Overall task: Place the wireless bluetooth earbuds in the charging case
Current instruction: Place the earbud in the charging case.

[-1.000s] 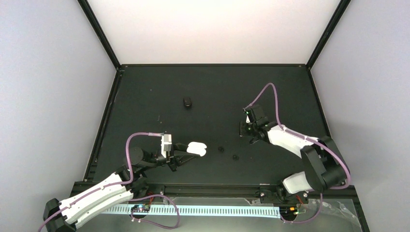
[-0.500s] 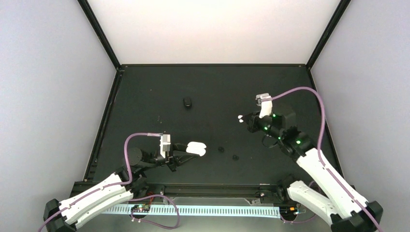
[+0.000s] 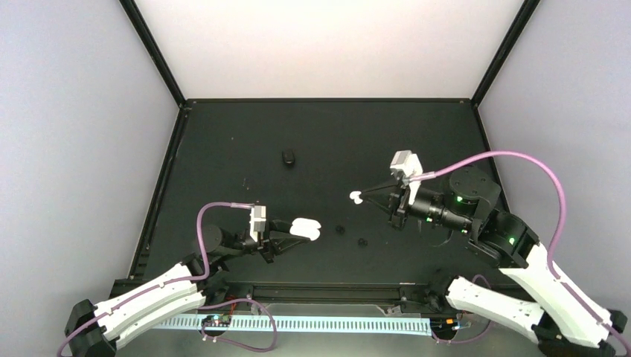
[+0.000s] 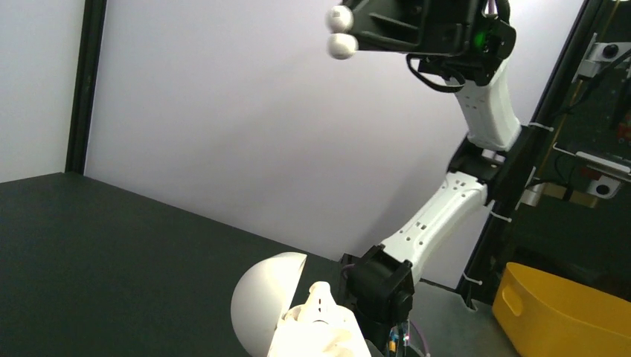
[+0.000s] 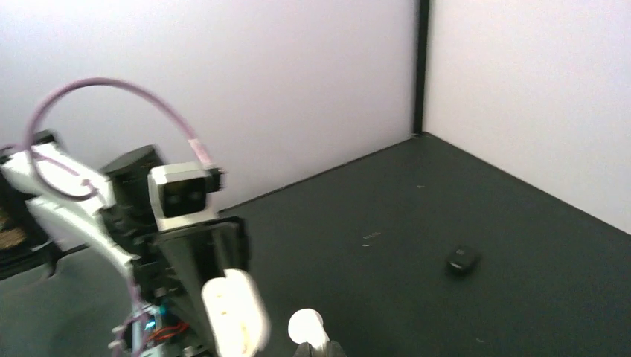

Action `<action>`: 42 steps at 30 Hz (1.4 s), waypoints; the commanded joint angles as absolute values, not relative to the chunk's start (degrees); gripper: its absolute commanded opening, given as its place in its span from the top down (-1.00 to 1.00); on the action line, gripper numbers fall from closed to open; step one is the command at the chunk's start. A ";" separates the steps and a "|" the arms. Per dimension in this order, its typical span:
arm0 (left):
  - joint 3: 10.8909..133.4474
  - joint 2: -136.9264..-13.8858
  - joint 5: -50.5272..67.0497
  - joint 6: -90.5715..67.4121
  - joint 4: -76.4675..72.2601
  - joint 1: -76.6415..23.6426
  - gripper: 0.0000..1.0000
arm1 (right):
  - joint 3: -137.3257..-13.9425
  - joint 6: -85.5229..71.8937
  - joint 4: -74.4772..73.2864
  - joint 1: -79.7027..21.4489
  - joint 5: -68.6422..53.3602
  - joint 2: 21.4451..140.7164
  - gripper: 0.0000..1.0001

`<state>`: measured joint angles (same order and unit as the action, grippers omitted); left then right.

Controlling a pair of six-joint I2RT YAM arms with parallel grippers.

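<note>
My left gripper (image 3: pixel 295 232) is shut on the open white charging case (image 3: pixel 304 229) and holds it low over the near table. In the left wrist view its lid (image 4: pixel 266 305) stands open, and a white rounded piece (image 4: pixel 321 297) sticks up from its base. My right gripper (image 3: pixel 367 197) is shut on a white earbud (image 3: pixel 357 198), raised to the right of the case. The earbud also shows in the right wrist view (image 5: pixel 306 326), beside the case (image 5: pixel 236 312). Two black earbuds (image 3: pixel 340 230) (image 3: pixel 362 242) lie on the table between the arms.
A small black case (image 3: pixel 289 157) lies on the far middle of the table, also in the right wrist view (image 5: pixel 463 259). The black table rim (image 3: pixel 327 100) and white walls enclose the space. A yellow bin (image 4: pixel 558 309) sits beyond the table.
My right arm has swung out and lifted, carrying the white earbud leftward toward the case. My left arm and the case have stayed in place.
</note>
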<state>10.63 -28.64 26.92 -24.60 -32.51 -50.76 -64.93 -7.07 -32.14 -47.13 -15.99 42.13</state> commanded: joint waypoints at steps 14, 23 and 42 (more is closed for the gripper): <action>10.80 -27.99 32.12 -24.40 -37.09 -51.15 0.97 | -72.73 2.85 -36.07 -71.96 -7.50 56.67 0.98; 10.99 -28.51 35.28 -24.42 -38.58 -51.23 0.97 | -75.19 4.38 -36.62 -73.65 -10.61 61.09 0.98; 11.01 -28.70 38.03 -25.57 -40.34 -51.21 0.97 | -75.16 4.41 -33.16 -76.31 -7.76 64.59 0.98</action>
<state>10.63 -28.64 36.51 -25.30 -37.60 -50.76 -74.22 4.19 -35.55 -75.29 -10.15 64.23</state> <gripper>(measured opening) 0.227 0.012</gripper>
